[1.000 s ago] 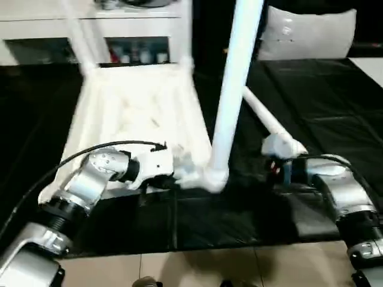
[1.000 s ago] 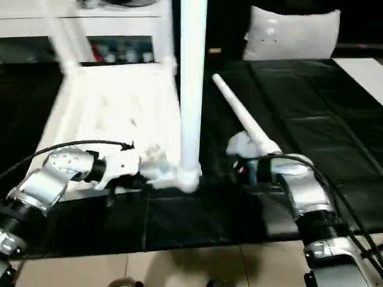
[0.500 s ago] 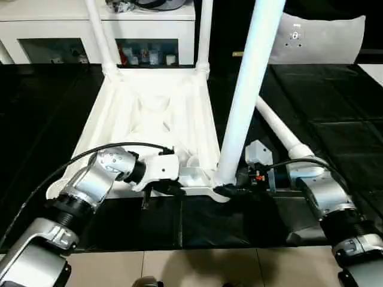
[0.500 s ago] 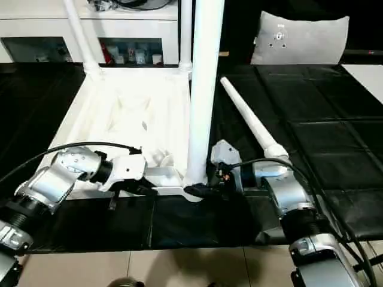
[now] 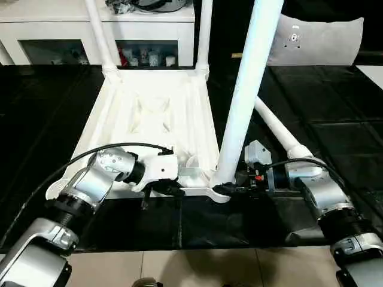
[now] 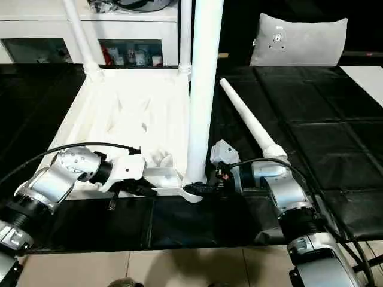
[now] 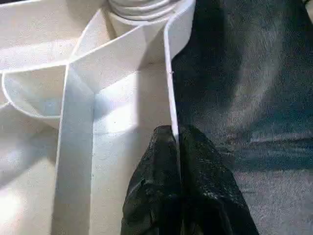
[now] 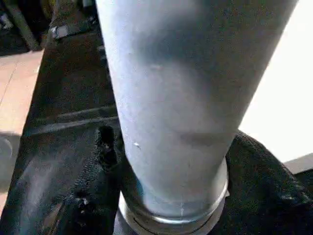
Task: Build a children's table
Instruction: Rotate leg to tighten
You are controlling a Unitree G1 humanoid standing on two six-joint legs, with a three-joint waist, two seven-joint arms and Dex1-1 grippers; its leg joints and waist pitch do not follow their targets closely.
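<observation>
Lying upside down on the black mat (image 5: 335,113), the children's table top (image 5: 155,119) shows its ribbed underside, and the left gripper (image 5: 173,190) works at its near edge. In the left wrist view, that gripper's two black fingers (image 7: 161,196) are pinched nearly together on the thin white rim wall (image 7: 171,88), one finger inside it and one outside. This grip looks meant to pin the top down so it cannot slide or tip while a leg is worked into it.

Beyond the left gripper, at the far corners, two legs (image 5: 99,36) already stand upright in their sockets. Just to its right, at the near right corner socket (image 5: 218,188), a third leg (image 5: 248,89) rises steeply, leaning a little to the right.

The right gripper (image 5: 230,190) comes in level from the right, at the base of that leg. In the right wrist view its fingers (image 8: 93,196) sit on either side of the leg's foot, closed in around the round collar; whether they press it firmly I cannot tell. Holding so low probably gives the best control for seating or twisting the leg.

Behind the right gripper, the fourth leg (image 6: 248,125) lies loose on the mat, awaiting its turn at the one remaining corner.
</observation>
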